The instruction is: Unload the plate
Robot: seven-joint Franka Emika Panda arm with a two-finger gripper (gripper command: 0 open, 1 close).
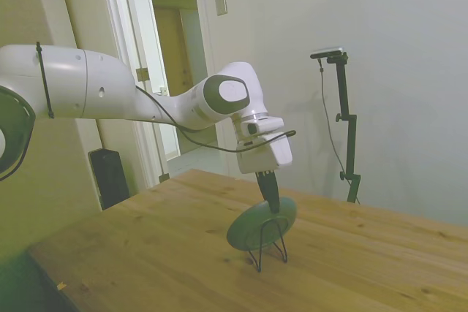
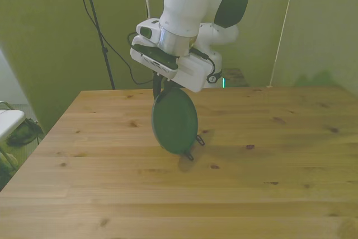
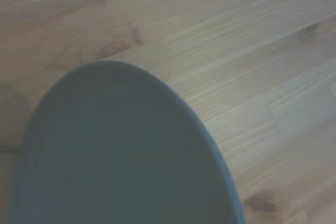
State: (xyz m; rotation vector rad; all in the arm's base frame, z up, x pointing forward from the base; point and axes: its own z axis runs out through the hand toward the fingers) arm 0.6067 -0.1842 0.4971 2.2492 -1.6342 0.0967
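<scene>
Plate (image 1: 256,227) standing on edge in a thin black wire stand (image 1: 268,245), centre of side view, lower middle; tilted, face leaning away from upright. In front view, plate (image 2: 174,120) centre frame, face toward camera, foot of wire stand (image 2: 193,148) peeking out at lower right of its rim. Wooden table (image 1: 146,253) under both.

Gripper (image 1: 270,193) directly above plate's top edge, fingers pointing down, drawn narrow and pinched on upper rim. In front view gripper (image 2: 162,89) sits at top of rim, just below white wrist housing. Closed on the rim, by the look of it; contact line itself hard to make out.

Key relation: plate hangs straight below claw, disc plane near vertical, lower rim seated in stand. Likely next move an upward lift along disc plane, to clear wire loops without snagging.

Wrist view: curved dark rim of plate (image 3: 131,156) filling lower left, wood grain beyond.

Count: one plate, one wire stand, one arm, one gripper.
</scene>
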